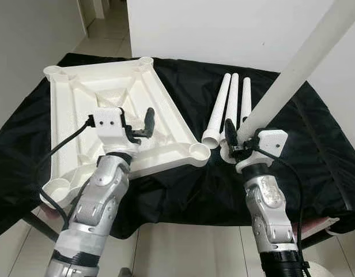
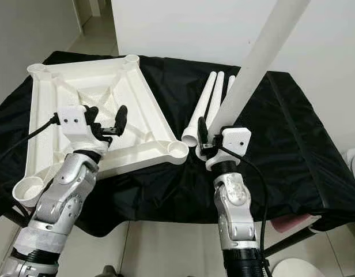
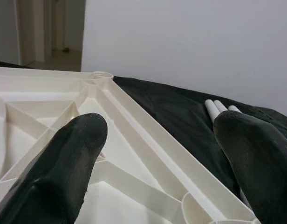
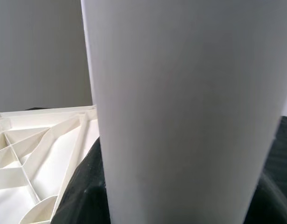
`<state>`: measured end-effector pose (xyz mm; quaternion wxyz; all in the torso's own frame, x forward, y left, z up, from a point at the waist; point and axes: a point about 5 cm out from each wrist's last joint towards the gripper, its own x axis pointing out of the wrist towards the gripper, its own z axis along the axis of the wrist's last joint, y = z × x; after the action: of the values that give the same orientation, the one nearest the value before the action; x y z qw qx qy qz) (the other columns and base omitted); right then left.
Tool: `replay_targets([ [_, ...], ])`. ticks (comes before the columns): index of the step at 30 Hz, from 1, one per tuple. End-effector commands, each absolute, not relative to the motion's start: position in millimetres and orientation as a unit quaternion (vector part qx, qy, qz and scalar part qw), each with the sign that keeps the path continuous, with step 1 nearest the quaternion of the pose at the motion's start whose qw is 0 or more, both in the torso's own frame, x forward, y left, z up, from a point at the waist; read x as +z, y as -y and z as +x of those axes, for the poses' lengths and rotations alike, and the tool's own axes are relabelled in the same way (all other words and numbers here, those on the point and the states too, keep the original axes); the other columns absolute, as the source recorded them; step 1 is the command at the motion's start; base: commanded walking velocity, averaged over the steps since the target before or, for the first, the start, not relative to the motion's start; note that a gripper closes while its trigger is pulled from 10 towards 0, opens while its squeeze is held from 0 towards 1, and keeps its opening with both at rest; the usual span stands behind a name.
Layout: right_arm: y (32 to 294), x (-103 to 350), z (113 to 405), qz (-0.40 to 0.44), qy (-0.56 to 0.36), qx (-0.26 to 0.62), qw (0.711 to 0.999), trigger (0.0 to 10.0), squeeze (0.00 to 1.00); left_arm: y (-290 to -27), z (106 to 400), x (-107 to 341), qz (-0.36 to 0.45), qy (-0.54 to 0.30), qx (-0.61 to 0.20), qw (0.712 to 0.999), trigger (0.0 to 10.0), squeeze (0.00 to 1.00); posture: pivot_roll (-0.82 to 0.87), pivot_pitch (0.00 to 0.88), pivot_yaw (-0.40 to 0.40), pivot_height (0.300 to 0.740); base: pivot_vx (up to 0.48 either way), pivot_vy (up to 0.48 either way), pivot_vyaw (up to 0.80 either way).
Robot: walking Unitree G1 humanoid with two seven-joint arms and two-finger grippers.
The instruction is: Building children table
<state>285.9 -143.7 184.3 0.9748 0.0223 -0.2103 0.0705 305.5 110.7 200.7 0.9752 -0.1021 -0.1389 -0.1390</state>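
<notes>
Meanwhile the right gripper (image 1: 234, 140) clamps a white table leg (image 1: 298, 66) tilted upward, while the left gripper (image 1: 137, 124) hovers spread wide above the upturned tabletop (image 1: 160, 109)

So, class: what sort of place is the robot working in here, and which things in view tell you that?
Probably a room in a home: plain white walls, a tiled floor leading to a doorway, and a black cloth-covered table holding an upturned white tabletop and legs.

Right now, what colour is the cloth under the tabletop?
Black cloth; clearest in the left eye view.
</notes>
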Motion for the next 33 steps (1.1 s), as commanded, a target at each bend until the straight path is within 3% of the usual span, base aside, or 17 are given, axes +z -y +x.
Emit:
replay_targets([
  [1,143,189,283,0.013,0.221,0.082,0.972,10.0,0.00,-100,299,206,-0.070,0.155,-0.241,0.956,10.0,0.00,-0.01,0.045,0.043,0.740,0.000,0.000,0.00],
  [13,133,197,292,-0.003,0.238,0.105,0.966,10.0,0.00,-99,303,212,-0.042,0.155,-0.269,0.950,10.0,0.00,0.02,0.028,0.080,0.740,0.000,0.000,0.00],
  [18,128,195,295,0.003,0.231,0.106,0.967,10.0,0.00,-95,302,207,-0.026,0.146,-0.289,0.946,10.0,0.00,0.03,0.039,0.052,0.740,0.000,0.000,0.00],
  [29,132,191,288,0.012,0.215,0.081,0.973,10.0,0.00,-112,305,195,-0.055,0.126,-0.228,0.964,10.0,0.00,0.03,0.049,0.010,0.740,0.000,0.000,0.00],
  [33,136,188,286,0.011,0.207,0.075,0.975,10.0,0.00,-112,299,190,-0.051,0.114,-0.241,0.962,10.0,0.00,0.04,0.058,0.003,0.740,0.000,0.000,0.00],
])
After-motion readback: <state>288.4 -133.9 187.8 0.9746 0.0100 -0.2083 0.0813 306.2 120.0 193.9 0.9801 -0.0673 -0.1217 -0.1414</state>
